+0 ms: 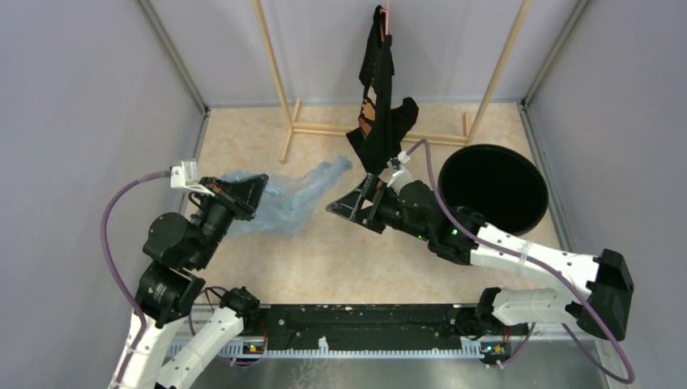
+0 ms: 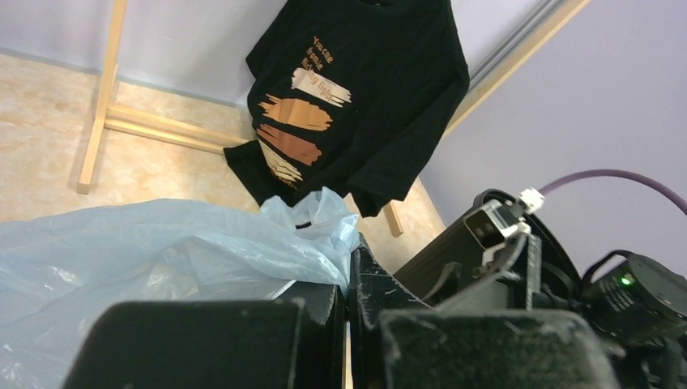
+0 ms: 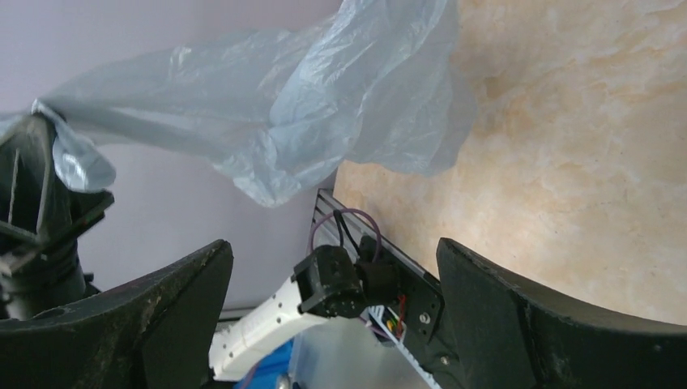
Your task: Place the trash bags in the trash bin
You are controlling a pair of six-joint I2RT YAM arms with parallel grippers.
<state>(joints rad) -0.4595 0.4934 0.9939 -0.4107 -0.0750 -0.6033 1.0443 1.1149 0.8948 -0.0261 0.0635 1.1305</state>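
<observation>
Your left gripper [image 1: 253, 194] is pinched tight on one end of the light-blue trash bag [image 1: 296, 203], which stretches out well left of the black trash bin [image 1: 492, 188]. Your right gripper [image 1: 344, 196] is spread wide and holds nothing, between the bin and the bag.

pale blue bag [image 1: 283, 203], black bin [image 1: 494, 190], black orange-printed shirt [image 2: 356, 89]
</observation>
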